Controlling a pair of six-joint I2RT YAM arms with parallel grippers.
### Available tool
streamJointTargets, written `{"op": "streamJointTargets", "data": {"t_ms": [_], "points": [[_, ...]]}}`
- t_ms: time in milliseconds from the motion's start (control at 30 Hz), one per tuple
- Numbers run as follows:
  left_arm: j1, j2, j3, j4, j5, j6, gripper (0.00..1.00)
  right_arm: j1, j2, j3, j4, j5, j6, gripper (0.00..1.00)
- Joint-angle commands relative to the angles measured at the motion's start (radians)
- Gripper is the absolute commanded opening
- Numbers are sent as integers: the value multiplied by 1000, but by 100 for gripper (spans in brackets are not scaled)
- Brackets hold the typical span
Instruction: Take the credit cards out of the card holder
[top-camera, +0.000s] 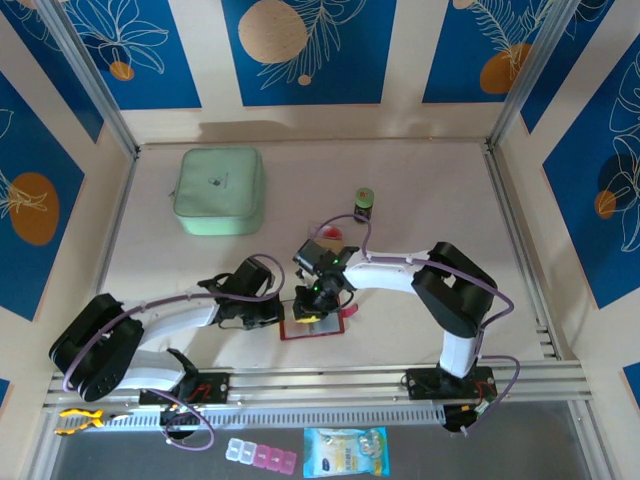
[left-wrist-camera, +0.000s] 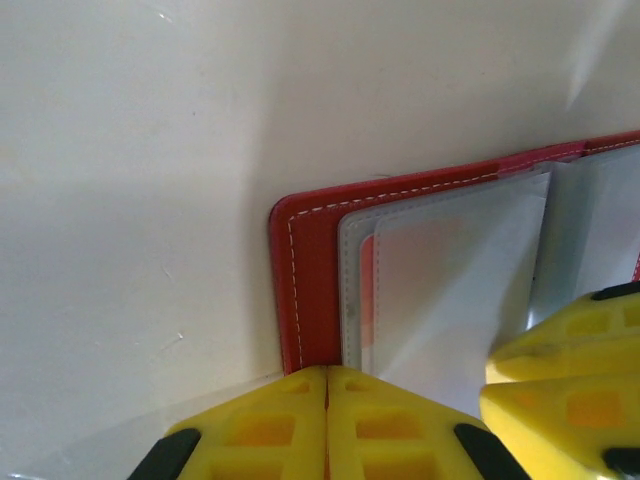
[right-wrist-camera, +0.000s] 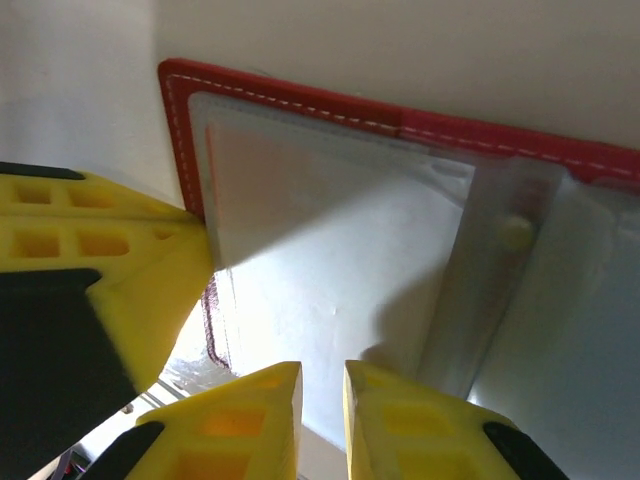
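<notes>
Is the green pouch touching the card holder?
No, the pouch lies at the far left, well apart from the card holder.

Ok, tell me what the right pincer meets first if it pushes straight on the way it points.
The right pincer would most likely meet the clear sleeve of the open card holder, lying just ahead of its tips; the remaining gap is unclear.

Black-and-white arms (top-camera: 390, 276), yellow fingers (left-wrist-camera: 270, 430)
</notes>
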Motion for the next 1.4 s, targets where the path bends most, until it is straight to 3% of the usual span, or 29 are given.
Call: {"op": "streamJointTargets", "data": {"t_ms": [0,267,533,833,1100,1367], "points": [[1,-12,-18,-31,-18,13,7,6,22,29,-16,-16,11,20],[4,-16,-21,-41,-22,19,7,2,-3,33,-109,70,8,22],[11,-23,-20,-55,-24,27,7,-23,-15,-5,-78,40,2,22],[14,-67,5,-94,-36,36,8,-73,-38,-94,47,-65,-11,20],[12,-91,79,-141,-28,78,12,-140,-65,-197,184,-188,-20,13],[-8,-11,73,22,63,-17,20,-194,-55,-266,247,-251,-28,12]]}}
